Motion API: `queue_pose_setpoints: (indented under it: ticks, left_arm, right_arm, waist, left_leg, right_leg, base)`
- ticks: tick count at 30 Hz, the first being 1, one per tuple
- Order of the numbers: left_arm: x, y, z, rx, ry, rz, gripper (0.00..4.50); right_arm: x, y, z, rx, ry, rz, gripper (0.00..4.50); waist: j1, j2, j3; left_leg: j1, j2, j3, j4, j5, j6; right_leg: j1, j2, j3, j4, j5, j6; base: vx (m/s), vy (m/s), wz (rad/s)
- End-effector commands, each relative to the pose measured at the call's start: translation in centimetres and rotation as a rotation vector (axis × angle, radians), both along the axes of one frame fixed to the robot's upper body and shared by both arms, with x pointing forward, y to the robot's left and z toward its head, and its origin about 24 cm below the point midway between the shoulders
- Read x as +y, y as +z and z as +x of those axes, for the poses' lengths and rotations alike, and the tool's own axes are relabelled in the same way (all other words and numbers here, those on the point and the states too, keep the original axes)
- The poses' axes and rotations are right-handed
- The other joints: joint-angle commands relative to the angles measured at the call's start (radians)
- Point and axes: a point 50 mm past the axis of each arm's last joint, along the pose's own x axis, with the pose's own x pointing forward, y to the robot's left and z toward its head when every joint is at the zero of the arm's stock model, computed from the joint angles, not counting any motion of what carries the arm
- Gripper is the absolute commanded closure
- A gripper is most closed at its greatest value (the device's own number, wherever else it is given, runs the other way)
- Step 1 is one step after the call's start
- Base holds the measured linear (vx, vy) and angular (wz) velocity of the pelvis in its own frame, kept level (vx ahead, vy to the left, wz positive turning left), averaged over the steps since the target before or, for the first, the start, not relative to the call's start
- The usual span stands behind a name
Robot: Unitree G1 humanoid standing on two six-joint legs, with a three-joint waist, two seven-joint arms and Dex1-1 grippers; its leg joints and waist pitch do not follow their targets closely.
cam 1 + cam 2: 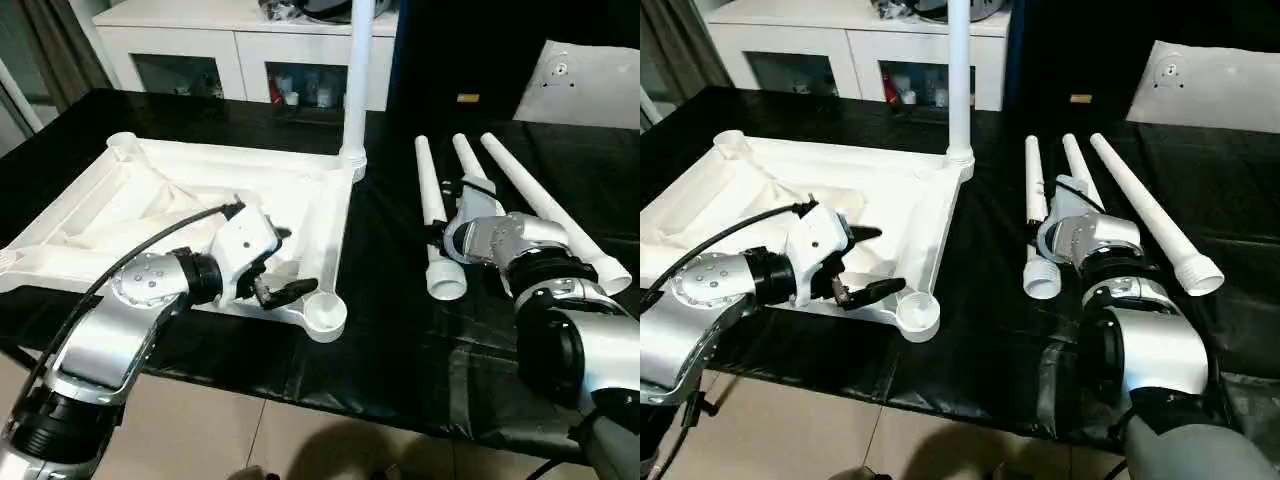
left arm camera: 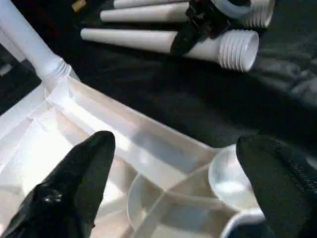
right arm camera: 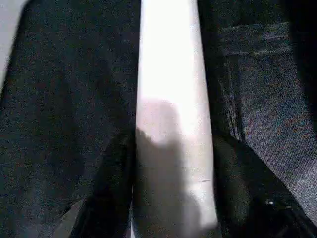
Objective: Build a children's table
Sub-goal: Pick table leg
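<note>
The white plastic rectangular tabletop (image 1: 190,200) lies ribbed underside up on the black-covered counter (image 1: 390,300), with one white tapered tube leg (image 1: 356,80) standing upright in its far corner socket. The left hand (image 1: 275,265) hovers over the near edge, its black fingers (image 2: 81,173) spread wide; its wrist view looks down on the empty near corner socket (image 2: 230,178) between them. Three loose legs lie beside the tabletop. The right hand (image 1: 1060,200) straddles the leg nearest the tabletop, fingers close on both sides, contact unclear.
</note>
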Motion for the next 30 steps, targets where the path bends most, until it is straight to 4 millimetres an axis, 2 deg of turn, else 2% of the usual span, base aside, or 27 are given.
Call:
queue_pose_setpoints:
  ticks: [1, 3, 5, 7, 8, 13, 14, 15, 16, 17, 19, 20, 21, 22, 24, 25, 26, 28, 30]
  left_arm:
    - [0.4, 0.7, 0.6, -0.039, 0.048, -0.031, 0.01]
    - [0.5, 1.0, 1.1, -0.068, 0.102, -0.052, 0.00]
    - [0.5, 1.3, 1.6, -0.096, 0.147, -0.063, 0.00]
    - [0.2, 1.7, 2.0, -0.121, 0.174, -0.100, 0.00]
    - [0.1, 1.9, 2.2, -0.131, 0.184, -0.116, 0.00]
    - [-0.3, 2.5, 2.9, -0.149, 0.224, -0.195, 0.00]
    - [-0.6, 3.4, 3.2, -0.168, 0.229, -0.261, 0.00]
    - [-0.6, 3.4, 3.2, -0.168, 0.229, -0.261, 0.00]
    - [-1.3, 5.0, 3.7, -0.184, 0.221, -0.371, 0.00]
    - [-1.6, 6.0, 3.9, -0.182, 0.212, -0.429, 0.00]
    - [-1.7, 6.2, 4.0, -0.181, 0.209, -0.443, 0.00]
    - [-1.9, 7.3, 4.4, -0.152, 0.224, -0.542, 0.00]
    - [-2.0, 7.7, 4.6, -0.142, 0.227, -0.581, 0.00]
    - [-2.0, 7.7, 4.6, -0.142, 0.227, -0.581, 0.00]
    - [-2.7, 9.1, 4.9, -0.067, 0.190, -0.736, 0.00]
    - [-2.8, 9.3, 4.9, -0.057, 0.182, -0.756, 0.00]
    - [-3.5, 10.1, 4.7, -0.020, 0.125, -0.839, 0.00]
    - [-4.1, 10.9, 4.4, 0.019, 0.073, -0.915, 0.00]
    - [-4.8, 11.5, 4.3, 0.064, 0.036, -0.980, 0.00]
  right_arm:
    - [-0.3, 1.2, 0.6, -0.078, -0.009, 0.032, 2.42]
    - [-0.2, 2.5, 1.1, -0.173, 0.003, 0.051, 2.54]
    - [0.1, 3.8, 1.5, -0.284, 0.025, 0.072, 2.60]
    - [0.1, 5.0, 1.4, -0.399, 0.034, 0.094, 2.66]
    - [0.1, 5.3, 1.3, -0.423, 0.038, 0.109, 2.66]
    - [-0.2, 6.3, 0.5, -0.550, 0.044, 0.203, 2.68]
    - [-0.1, 7.1, -0.3, -0.654, 0.063, 0.330, 2.68]
    - [-0.1, 7.1, -0.3, -0.654, 0.063, 0.330, 2.68]
    - [0.4, 8.1, -1.8, -0.783, 0.147, 0.489, 2.68]
    - [0.8, 8.6, -2.8, -0.845, 0.221, 0.561, 2.68]
    - [0.9, 8.7, -3.0, -0.861, 0.243, 0.578, 2.68]
    - [1.5, 9.2, -4.4, -0.917, 0.340, 0.664, 2.68]
    - [1.7, 9.3, -4.9, -0.934, 0.374, 0.687, 2.68]
    - [1.7, 9.3, -4.9, -0.934, 0.374, 0.687, 2.68]
    - [2.3, 9.7, -6.5, -0.974, 0.483, 0.784, 2.68]
    - [2.4, 9.7, -6.7, -0.979, 0.492, 0.791, 2.68]
    - [2.8, 9.8, -7.3, -0.992, 0.533, 0.820, 2.68]
    - [3.2, 9.9, -7.7, -0.998, 0.575, 0.845, 2.68]
    - [3.7, 10.0, -8.3, -1.002, 0.622, 0.869, 2.68]
  waist:
    - [0.002, 0.007, -0.073]
    - [0.002, 0.011, -0.075]
    - [0.005, 0.008, -0.076]
    - [0.007, 0.009, -0.073]
    - [0.009, 0.010, -0.079]
    - [0.012, 0.011, -0.077]
    - [0.014, 0.011, -0.078]
    - [0.014, 0.011, -0.078]
    - [0.018, 0.004, -0.076]
    - [0.031, 0.006, -0.082]
    - [0.030, 0.002, -0.079]
    - [0.032, -0.005, -0.077]
    - [0.032, -0.005, -0.077]
    - [0.038, -0.003, -0.074]
    - [0.036, -0.013, -0.072]
    - [0.042, -0.008, -0.072]
    - [0.043, -0.009, -0.073]
    - [0.046, -0.013, -0.073]
    - [0.047, -0.016, -0.071]
  left_leg:
    - [0.004, 0.035, -0.011, -0.054, -0.188, 0.003]
    - [0.004, 0.034, -0.012, -0.052, -0.181, 0.010]
    - [0.001, 0.035, -0.012, -0.052, -0.160, 0.029]
    - [0.001, 0.032, -0.009, -0.051, -0.139, 0.042]
    - [0.003, 0.036, -0.012, -0.050, -0.119, 0.043]
    - [0.002, 0.035, -0.011, -0.052, -0.120, 0.050]
    - [0.004, 0.037, -0.012, -0.052, -0.126, 0.051]
    - [0.004, 0.037, -0.012, -0.052, -0.126, 0.051]
    - [0.003, 0.035, -0.009, -0.053, -0.128, 0.064]
    - [0.007, 0.041, -0.012, -0.051, -0.117, 0.076]
    - [-0.003, 0.040, -0.015, -0.055, -0.091, 0.085]
    - [0.001, 0.038, -0.011, -0.053, -0.107, 0.083]
    - [0.001, 0.038, -0.011, -0.053, -0.107, 0.083]
    - [-0.002, 0.036, -0.011, -0.053, -0.108, 0.084]
    - [0.000, 0.031, -0.006, -0.052, -0.115, 0.079]
    - [0.000, 0.031, -0.008, -0.052, -0.107, 0.078]
    - [-0.002, 0.033, -0.010, -0.053, -0.103, 0.076]
    - [-0.001, 0.033, -0.010, -0.053, -0.100, 0.072]
    - [-0.005, 0.032, -0.011, -0.054, -0.098, 0.075]
  right_leg:
    - [0.059, -0.070, 0.041, -0.065, -0.160, -0.240]
    - [0.061, -0.069, 0.040, -0.064, -0.141, -0.240]
    - [0.064, -0.071, 0.041, -0.065, -0.123, -0.229]
    - [0.062, -0.067, 0.041, -0.069, -0.124, -0.221]
    - [0.063, -0.070, 0.041, -0.064, -0.113, -0.225]
    - [0.062, -0.068, 0.040, -0.071, -0.127, -0.216]
    - [0.062, -0.070, 0.042, -0.072, -0.130, -0.214]
    - [0.062, -0.070, 0.042, -0.072, -0.130, -0.214]
    - [0.065, -0.070, 0.043, -0.076, -0.139, -0.203]
    - [0.064, -0.073, 0.044, -0.071, -0.116, -0.199]
    - [0.065, -0.070, 0.040, -0.068, -0.094, -0.211]
    - [0.064, -0.072, 0.041, -0.073, -0.127, -0.210]
    - [0.064, -0.072, 0.041, -0.073, -0.127, -0.210]
    - [0.065, -0.074, 0.042, -0.080, -0.181, -0.195]
    - [0.062, -0.072, 0.041, -0.088, -0.245, -0.172]
    - [0.061, -0.073, 0.041, -0.091, -0.267, -0.164]
    - [0.060, -0.072, 0.039, -0.092, -0.279, -0.158]
    - [0.058, -0.073, 0.038, -0.091, -0.287, -0.155]
    - [0.058, -0.073, 0.037, -0.094, -0.295, -0.152]
  base:
    - [0.000, 0.000, 0.00]
    - [0.000, 0.000, 0.00]
    - [0.000, 0.000, 0.00]
    - [0.000, 0.000, 0.00]
    - [0.000, 0.000, 0.00]
    - [0.000, 0.000, 0.00]
    - [0.000, 0.000, 0.00]
    - [0.000, 0.000, 0.00]
    - [0.000, 0.000, 0.00]
    - [0.000, 0.000, 0.00]
    - [0.000, 0.000, 0.00]
    - [0.000, 0.000, 0.00]
    - [0.000, 0.000, 0.00]
    - [0.000, 0.000, 0.00]
    - [0.000, 0.000, 0.00]
    - [0.000, 0.000, 0.00]
    - [0.000, 0.000, 0.00]
    - [0.000, 0.000, 0.00]
    - [0.000, 0.000, 0.00]
